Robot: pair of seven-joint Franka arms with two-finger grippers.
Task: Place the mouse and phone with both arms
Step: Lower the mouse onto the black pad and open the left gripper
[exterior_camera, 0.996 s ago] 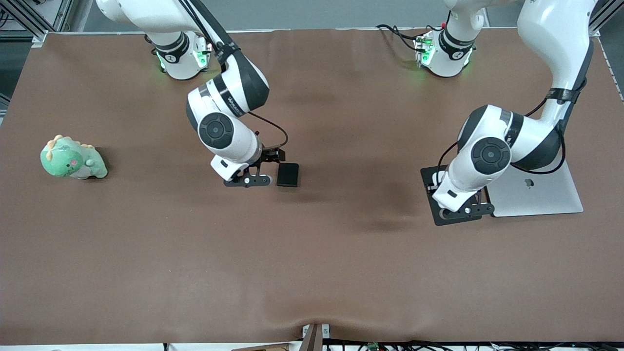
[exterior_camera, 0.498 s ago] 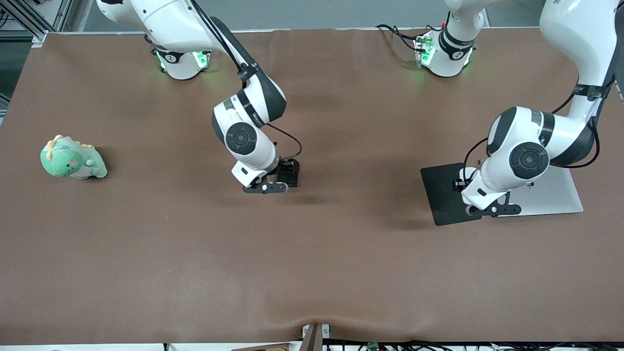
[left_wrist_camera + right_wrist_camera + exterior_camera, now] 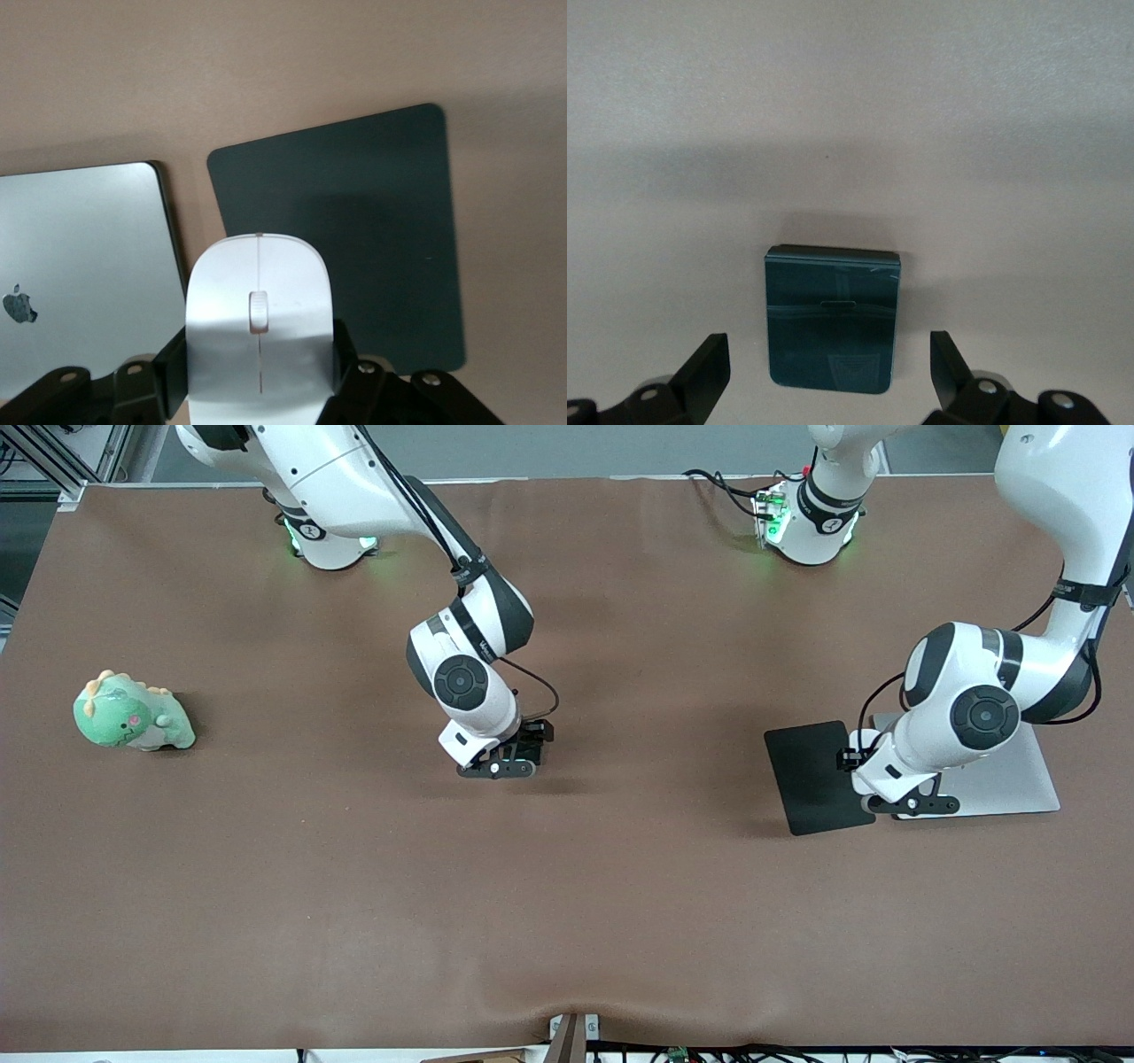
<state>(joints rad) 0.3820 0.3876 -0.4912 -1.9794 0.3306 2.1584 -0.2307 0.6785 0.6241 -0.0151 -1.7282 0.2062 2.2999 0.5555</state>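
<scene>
1. Right wrist view: the right hand point(image 3: 824, 376) hangs directly over the phone point(image 3: 833, 319), fingers point(image 3: 704, 372) spread wide, one on each side of it and clear of its edges. The phone lies flat on the tabletop point(image 3: 850, 106).
2. In that view the phone's longer sides seem to run along the fingers, so the gap spans its shorter width. Judged from this, a straight descent and a squeeze should take it, with no turning of the wrist.
3. Front view: the right hand point(image 3: 498, 766) sits mid-table, largely covering the phone point(image 3: 530, 747), so the right arm is plainly the nearer one for it.
4. Left wrist view: the left hand point(image 3: 259, 382) pinches the white mouse point(image 3: 258, 328) by its two sides, the mouse's length pointing away from the wrist.
5. In the same view, the mouse is in the air over the strip between the laptop point(image 3: 80, 266) and the black mat point(image 3: 354, 230), overlapping the mat's near edge.
6. Front view: the left hand point(image 3: 912, 804) is over the border of the mat point(image 3: 811, 775) and the laptop point(image 3: 1019, 779), toward the left arm's end. The mat looks the likely resting place, a short shift toward the table's middle.
</scene>
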